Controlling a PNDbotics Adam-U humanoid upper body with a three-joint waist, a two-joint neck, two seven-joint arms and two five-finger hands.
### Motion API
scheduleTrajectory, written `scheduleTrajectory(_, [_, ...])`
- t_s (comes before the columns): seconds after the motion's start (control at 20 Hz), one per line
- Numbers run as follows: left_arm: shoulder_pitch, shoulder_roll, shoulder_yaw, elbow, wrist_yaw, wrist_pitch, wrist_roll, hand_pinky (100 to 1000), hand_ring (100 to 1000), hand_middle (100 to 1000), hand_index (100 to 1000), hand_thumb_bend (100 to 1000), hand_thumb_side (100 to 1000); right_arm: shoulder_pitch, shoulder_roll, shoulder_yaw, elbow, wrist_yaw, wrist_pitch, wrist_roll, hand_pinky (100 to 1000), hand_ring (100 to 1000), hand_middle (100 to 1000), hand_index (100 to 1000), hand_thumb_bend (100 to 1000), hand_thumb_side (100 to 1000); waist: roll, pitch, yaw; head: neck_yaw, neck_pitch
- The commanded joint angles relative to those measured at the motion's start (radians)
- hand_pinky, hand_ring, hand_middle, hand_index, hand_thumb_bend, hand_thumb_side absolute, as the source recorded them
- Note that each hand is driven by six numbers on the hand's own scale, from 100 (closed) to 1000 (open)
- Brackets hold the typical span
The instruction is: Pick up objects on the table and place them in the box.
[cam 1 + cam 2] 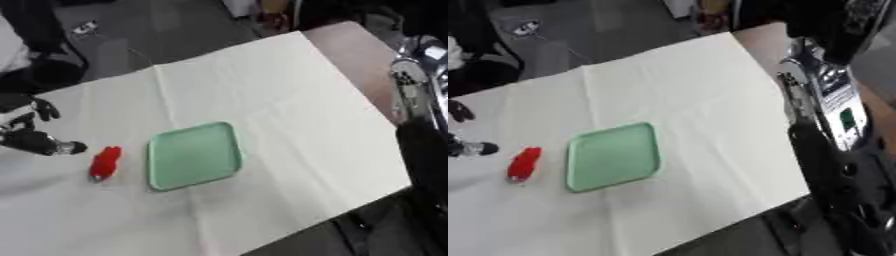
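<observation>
Currently: table w/ white cloth [289,90]. Green tray [194,155] lies flat near cloth's middle, nothing in it. Red object [105,162], small, elongated, on cloth just left of tray, not touching it. Left hand [31,135] at left edge, near red object but apart; fingers part spread, holding nothing. Right arm [824,110] along right edge; its hand's fingers: can't tell.

Even, diffuse light, apparently from overhead, leaves the white-covered desk [262,90] bright, its creases showing only as faint grey lines. Both views are soft and slightly blurred throughout. A short, weak shadow lies beside the red object [105,162]. Glare streaks the silver arm [829,100] at the desk's right edge; the floor beyond the far edge is dim.
</observation>
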Motion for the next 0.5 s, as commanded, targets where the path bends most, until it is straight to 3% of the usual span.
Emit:
scheduleTrajectory(0.05, [-0.035,0.018,-0.03,0.004,-0.004,-0.033,-0.035,560,683,769,854,673,590,-0.024,-0.004,0.0,-0.01,-0.003,0.005,0.002,516,507,451,465,253,331,-0.001,-0.01,-0.002,0.01,-0.008])
scheduleTrajectory(0.5, [-0.059,0.008,-0.085,0.044,-0.033,-0.099,-0.087,584,708,785,859,681,577,-0.025,-0.004,0.002,-0.01,-0.006,0.008,0.007,516,506,451,465,253,329,0.0,-0.011,-0.002,0.017,0.001])
